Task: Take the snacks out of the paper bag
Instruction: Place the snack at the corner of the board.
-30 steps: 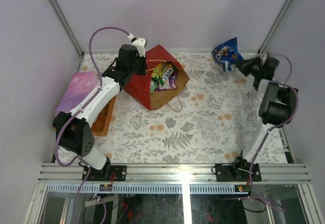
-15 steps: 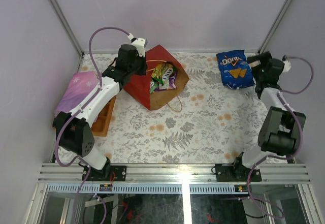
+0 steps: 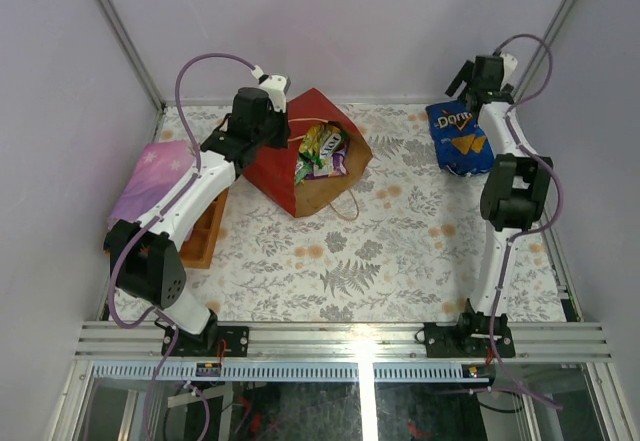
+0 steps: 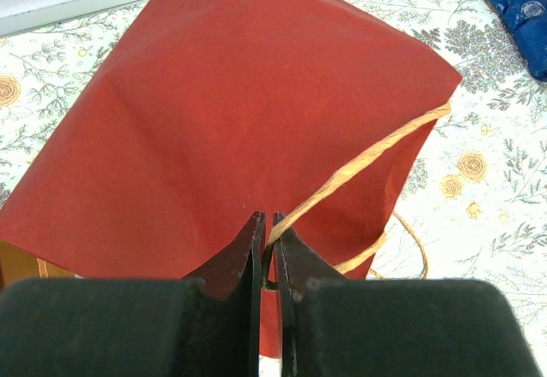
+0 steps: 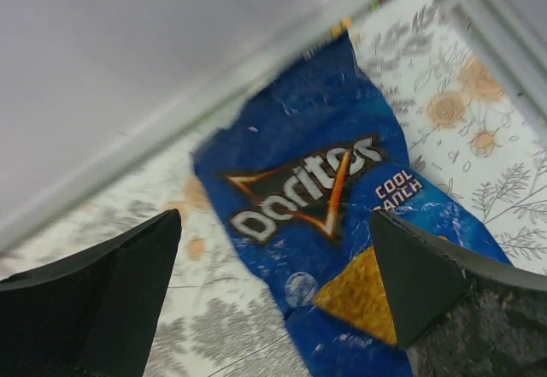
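Observation:
The red paper bag (image 3: 283, 176) lies tilted at the back left, its brown mouth facing right. Green-yellow and purple snacks (image 3: 322, 151) show in its mouth. My left gripper (image 3: 283, 137) sits at the bag's upper edge. In the left wrist view the left gripper (image 4: 269, 223) is shut on the bag's thin twine handle (image 4: 359, 163), above the red side of the bag (image 4: 248, 112). The blue Doritos bag (image 3: 460, 139) lies flat on the table at the back right. My right gripper (image 3: 466, 83) hovers over it, open and empty. Both dark fingers straddle the Doritos bag (image 5: 299, 189) in the right wrist view.
A folded pink-purple cloth (image 3: 150, 176) rests on an orange-brown wooden tray (image 3: 205, 231) at the left edge. The back wall and metal corner posts stand close behind the right gripper. A flowered cloth (image 3: 400, 251) covers the table.
The right gripper opened and let go of the Doritos bag, which now lies flat at the back right. The right arm swung up toward the back wall. The left arm has not moved.

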